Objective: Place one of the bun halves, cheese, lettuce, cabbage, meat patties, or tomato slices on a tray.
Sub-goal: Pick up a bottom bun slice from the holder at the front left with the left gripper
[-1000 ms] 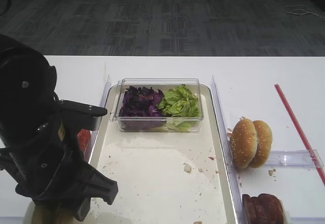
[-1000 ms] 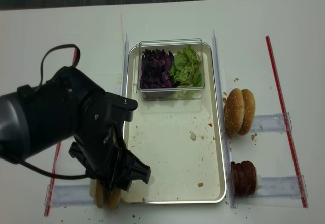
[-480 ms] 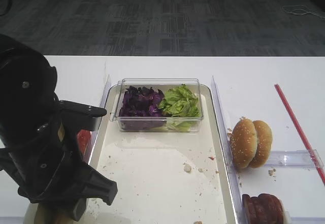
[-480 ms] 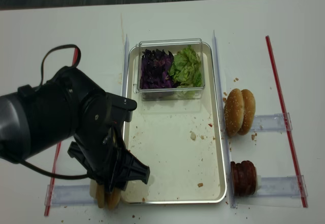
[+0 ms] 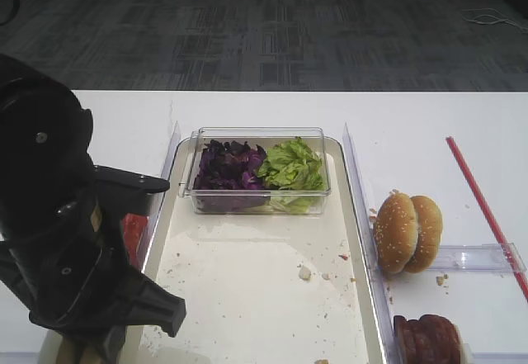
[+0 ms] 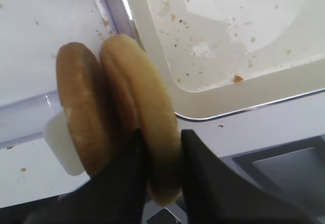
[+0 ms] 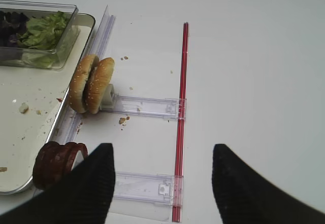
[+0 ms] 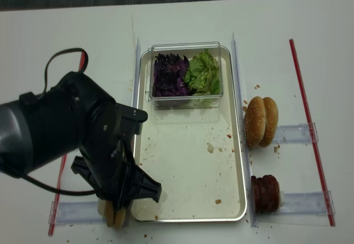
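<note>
Two plain bun halves stand on edge just left of the tray. My left gripper is shut on the bun half nearer the tray, one dark finger on each face. The other bun half leans on a white stop. From above, the left arm hides the grip; only the bun edges show. Cabbage and lettuce fill a clear box on the tray. Meat patties stand right of it. Tomato slices peek out behind the arm. My right gripper hangs open over bare table. Cheese is out of view.
Sesame-seeded bun halves stand on edge on a clear rail right of the tray. A red strip runs along the table's right side. Clear dividers flank the tray, and crumbs dot its floor.
The left gripper's jaws have closed in on the bun half. The left arm has barely moved.
</note>
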